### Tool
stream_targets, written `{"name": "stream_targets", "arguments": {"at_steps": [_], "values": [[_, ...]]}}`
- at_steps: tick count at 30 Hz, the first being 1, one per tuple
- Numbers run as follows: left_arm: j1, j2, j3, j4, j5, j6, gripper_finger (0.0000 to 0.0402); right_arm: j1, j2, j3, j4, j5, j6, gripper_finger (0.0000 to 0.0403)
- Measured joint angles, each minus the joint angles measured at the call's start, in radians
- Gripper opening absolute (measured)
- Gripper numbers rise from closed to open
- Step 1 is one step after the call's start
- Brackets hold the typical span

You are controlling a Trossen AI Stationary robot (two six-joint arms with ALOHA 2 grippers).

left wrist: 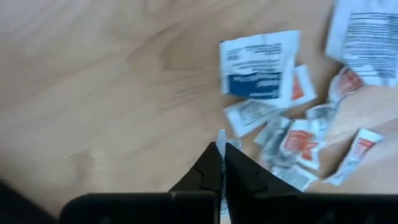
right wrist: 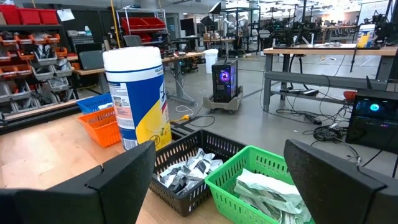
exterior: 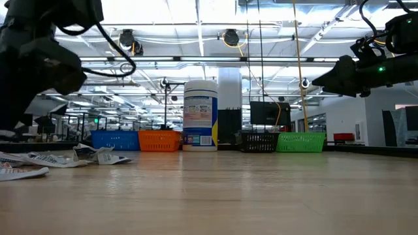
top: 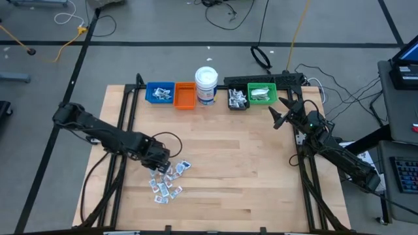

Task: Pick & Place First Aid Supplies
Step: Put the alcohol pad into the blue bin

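- My left gripper [left wrist: 221,163]: fingers pinched together on a thin white packet [left wrist: 220,142], held edge-on. Its upper corner pokes out past my fingertips; its long axis follows my fingers.
- In the high view, the left gripper [top: 159,161] sits over the near-left part of the wooden table [top: 235,163], at the upper edge of the scattered first aid supplies [top: 168,181].
- The loose pile lies flat on the wood just beyond my fingertips: small white packets with red print [left wrist: 298,138], a larger white packet with a blue band [left wrist: 260,65], and a white printed sheet [left wrist: 365,37]. They point every which way, with no common axis.
- From the low view, the pile [exterior: 39,160] lies flat at the table's left.
- My right gripper [top: 281,112]: fingers spread wide, holding nothing, hovering above the table near the far right.
- Its wrist camera looks between my fingers [right wrist: 339,180] at the black bin [right wrist: 189,169] with silvery packets and the green bin [right wrist: 264,183] with white ones.
- Far edge row: blue bin [top: 159,93], orange bin [top: 185,96], white wipes canister [top: 206,85], then the black and green bins.
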State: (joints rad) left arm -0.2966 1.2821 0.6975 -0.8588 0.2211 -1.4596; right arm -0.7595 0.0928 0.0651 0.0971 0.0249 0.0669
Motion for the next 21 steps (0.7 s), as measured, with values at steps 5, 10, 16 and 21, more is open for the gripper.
{"name": "stream_targets", "arguments": {"at_steps": [5, 10, 16, 21], "values": [[0.001, -0.065, 0.0, -0.085, 0.0, -0.017, 0.0004, 0.0, 0.0, 0.0, 0.0, 0.0, 0.0, 0.0352], [0.001, -0.121, 0.0, -0.141, -0.004, -0.043, 0.0003, 0.0, 0.0, 0.0, 0.0, 0.0, 0.0, 0.0352], [0.12, -0.132, 0.0, -0.162, -0.012, 0.038, 0.0003, 0.0, 0.0, 0.0, 0.0, 0.0, 0.0, 0.0352], [0.336, -0.132, 0.002, -0.165, -0.005, 0.217, 0.0002, 0.0, 0.0, 0.0, 0.0, 0.0, 0.0, 0.0352]]}}
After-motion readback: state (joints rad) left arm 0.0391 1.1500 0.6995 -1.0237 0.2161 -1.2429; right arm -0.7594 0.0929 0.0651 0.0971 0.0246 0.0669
